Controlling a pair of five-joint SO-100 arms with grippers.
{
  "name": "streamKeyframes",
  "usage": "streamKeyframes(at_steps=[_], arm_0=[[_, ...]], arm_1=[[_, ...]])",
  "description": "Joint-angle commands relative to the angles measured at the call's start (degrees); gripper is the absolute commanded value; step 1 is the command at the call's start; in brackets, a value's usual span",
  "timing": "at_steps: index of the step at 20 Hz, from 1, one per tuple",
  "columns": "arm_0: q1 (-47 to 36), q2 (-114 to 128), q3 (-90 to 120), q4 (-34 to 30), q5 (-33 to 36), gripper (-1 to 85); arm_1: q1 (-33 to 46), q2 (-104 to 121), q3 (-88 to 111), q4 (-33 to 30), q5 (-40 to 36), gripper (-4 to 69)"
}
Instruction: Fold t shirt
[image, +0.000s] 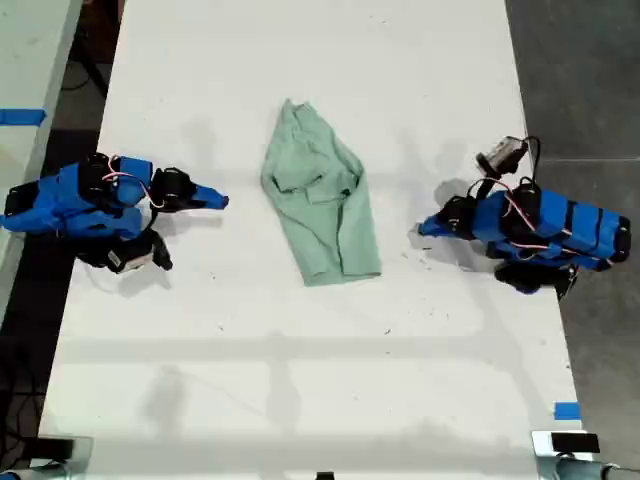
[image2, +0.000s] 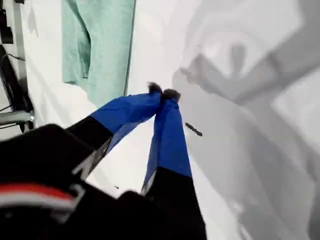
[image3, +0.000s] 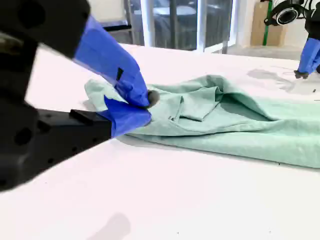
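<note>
Near the middle of the exterior view, the t shirt (image: 325, 210) lies on the white table (image: 300, 390), wrinkled and partly folded over itself. Its bunched end is toward the top of the frame and its flatter end lower down.

At the exterior view's right, my first gripper (image: 422, 229) points toward the shirt's lower half and stays just clear of the cloth. In the first wrist view its blue jaws are clenched tip to tip on nothing.

At the exterior view's left, my second gripper (image: 222, 201) faces the bunched end with bare table between them. In the second wrist view its jaws look pressed together and empty.
</note>
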Motion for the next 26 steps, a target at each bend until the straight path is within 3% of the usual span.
streamKeyframes(at_steps=[1, 6, 10, 11, 12, 13, 15, 17, 23, 24, 25, 26], arm_0=[[0.53, 0.53, 0.26, -1.14, -1.49, 0.0], [0.70, -7.82, -7.12, -2.11, -2.29, 0.0], [3.96, -51.42, -41.40, -0.44, -4.75, 0.0], [6.15, -62.93, -51.24, 0.88, -4.92, 2.1], [8.17, -73.83, -59.77, 1.85, -5.01, 12.1], [10.37, -83.67, -67.59, 2.46, -4.48, 22.0], [13.18, -99.67, -79.89, 1.32, -2.99, 26.4], [15.21, -113.55, -91.76, 0.70, -2.46, 26.4], [14.94, -138.43, -107.58, 3.34, -8.88, 24.3], [14.85, -138.96, -108.11, 3.78, -8.96, 20.1], [14.68, -139.75, -108.81, 4.39, -9.40, 0.0], [14.59, -140.71, -109.69, 4.92, -9.49, 0.0]], arm_1=[[0.44, 0.97, 3.34, -2.99, -4.75, 1.4], [0.88, -5.36, -8.00, -2.64, -11.78, 1.3], [-2.72, -45.35, -37.18, -3.60, -13.36, 1.3], [-5.19, -54.84, -44.38, -4.13, -12.92, 1.3], [-7.21, -63.37, -50.80, -4.13, -11.87, 1.2], [-8.88, -69.61, -55.11, -4.57, -10.20, 5.5], [-11.25, -78.75, -60.29, -7.73, -10.20, 17.1], [-13.01, -87.10, -65.83, -8.26, -11.25, 21.3], [-15.12, -93.34, -71.54, -7.91, -11.95, 20.1], [-15.29, -93.25, -71.72, -7.73, -11.95, 19.7], [-15.47, -93.16, -71.89, -7.56, -12.04, 19.5], [-15.56, -93.16, -71.98, -7.38, -12.04, 19.1]])
